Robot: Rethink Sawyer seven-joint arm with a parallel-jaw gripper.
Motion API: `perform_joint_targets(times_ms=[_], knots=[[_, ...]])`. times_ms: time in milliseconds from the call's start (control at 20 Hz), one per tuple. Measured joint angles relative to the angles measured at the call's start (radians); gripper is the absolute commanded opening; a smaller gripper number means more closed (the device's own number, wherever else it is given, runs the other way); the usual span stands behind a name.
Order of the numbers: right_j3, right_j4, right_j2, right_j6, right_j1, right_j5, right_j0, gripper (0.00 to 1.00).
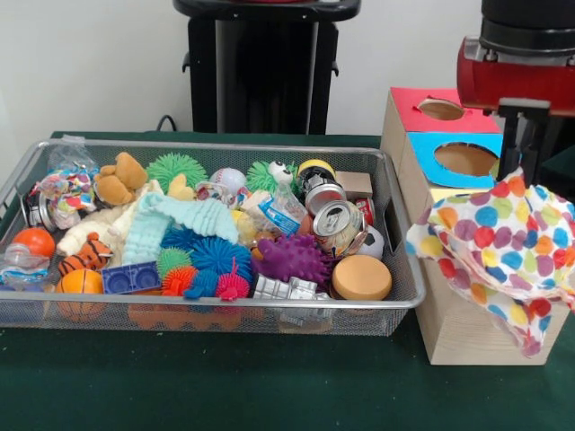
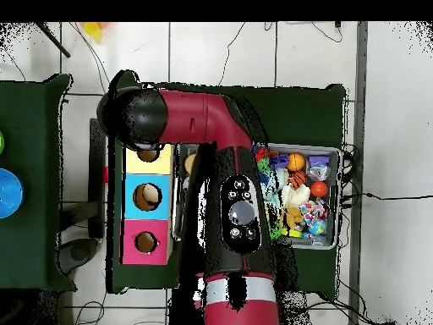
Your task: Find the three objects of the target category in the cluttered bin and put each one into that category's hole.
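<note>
Green cloth covers the desk (image 1: 269,386), which stands before a pale wall. A polka-dot cloth (image 1: 503,247) hangs over the near end of the wooden box (image 1: 467,314), beneath the red arm (image 1: 517,72). The gripper's fingers show above the cloth, which hangs from them, so it grips the cloth. Along the box top lie a blue panel with a hole (image 1: 465,159) and, farther back, a red panel with a hole (image 1: 440,109). Just beside the box stands the wire bin (image 1: 225,314), crowded with a crushed can (image 1: 337,224), a purple spiky ball (image 1: 292,259), a mint cloth (image 1: 184,218), a teddy bear (image 1: 121,178) and an orange ball (image 1: 36,241). From overhead, the arm (image 2: 211,118) reaches over the box's yellow end (image 2: 148,156).
</note>
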Motion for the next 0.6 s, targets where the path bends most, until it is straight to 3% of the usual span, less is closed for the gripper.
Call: perform_joint_targets(times_ms=[600], knots=[[0.042,-0.007,0.000,0.000,0.012,-0.056,0.000,0.00]])
